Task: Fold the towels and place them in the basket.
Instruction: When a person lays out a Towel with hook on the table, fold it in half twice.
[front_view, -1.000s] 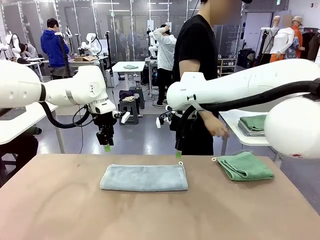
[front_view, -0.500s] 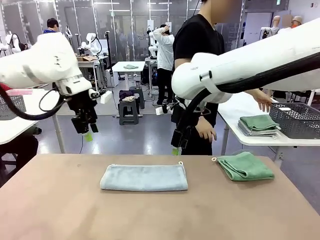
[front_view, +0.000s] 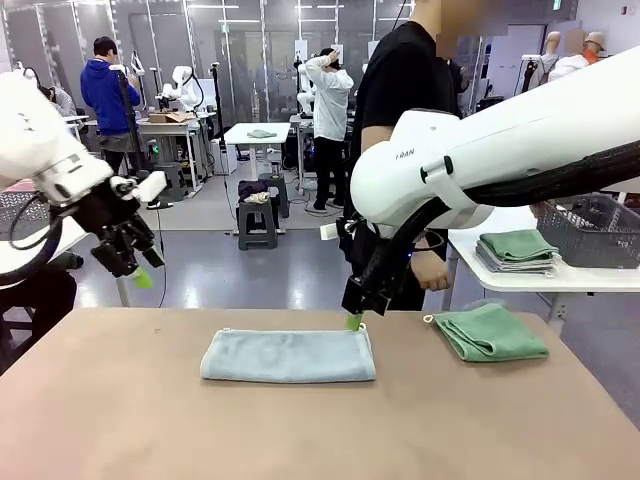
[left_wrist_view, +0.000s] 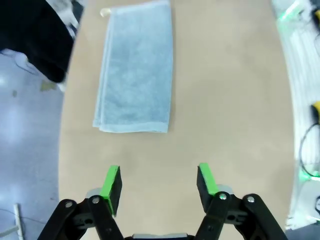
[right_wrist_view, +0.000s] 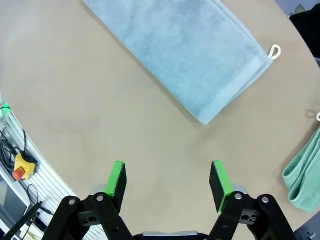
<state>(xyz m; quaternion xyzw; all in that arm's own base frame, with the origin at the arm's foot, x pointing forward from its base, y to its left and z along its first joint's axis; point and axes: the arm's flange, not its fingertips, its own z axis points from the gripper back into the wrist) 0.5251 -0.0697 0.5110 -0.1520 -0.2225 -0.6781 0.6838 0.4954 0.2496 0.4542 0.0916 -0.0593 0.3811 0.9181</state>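
The left hand (left_wrist_view: 159, 185) is hanging spread and empty above the bench's (front_view: 300, 430) left end, with the folded grey-blue towel (left_wrist_view: 135, 75) lying well ahead of its fingers. The right hand (right_wrist_view: 169, 182) is hovering, spread and empty, well above the bench, with that towel's near right corner ahead of its fingers. A folded green towel (front_view: 490, 332) is lying to its right, and the dark basket (front_view: 585, 235) is sitting beyond on a side bench (front_view: 560, 282).
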